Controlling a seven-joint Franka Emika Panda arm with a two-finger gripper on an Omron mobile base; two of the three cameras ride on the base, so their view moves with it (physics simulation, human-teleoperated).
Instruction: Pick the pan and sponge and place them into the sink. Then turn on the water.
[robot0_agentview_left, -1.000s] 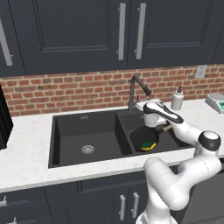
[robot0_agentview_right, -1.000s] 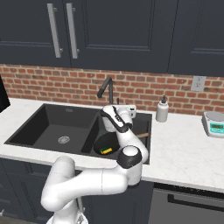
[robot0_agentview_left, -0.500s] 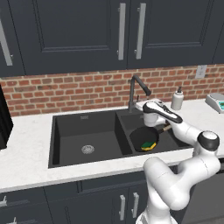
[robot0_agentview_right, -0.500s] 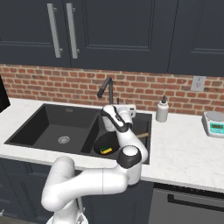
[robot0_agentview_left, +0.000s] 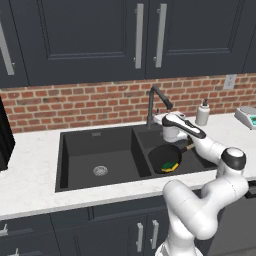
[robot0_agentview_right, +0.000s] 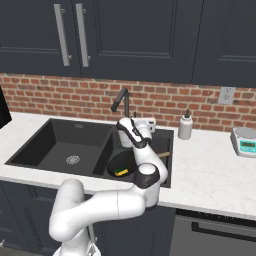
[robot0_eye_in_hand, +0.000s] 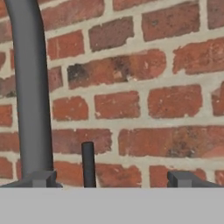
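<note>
The black pan lies in the right basin of the black sink, its wooden handle leaning toward the right rim. The green and yellow sponge rests inside the pan. From the right base view, the pan holds the sponge at its front. My gripper hovers above the pan at the base of the dark faucet and is open. In the hand view the fingertips stand wide apart, with the faucet neck on the left and a thin dark lever between them. No water shows at the spout.
A white soap dispenser stands on the counter right of the faucet, with a small scale further right. The brick wall is close in front of the hand. The left basin has a silver drain.
</note>
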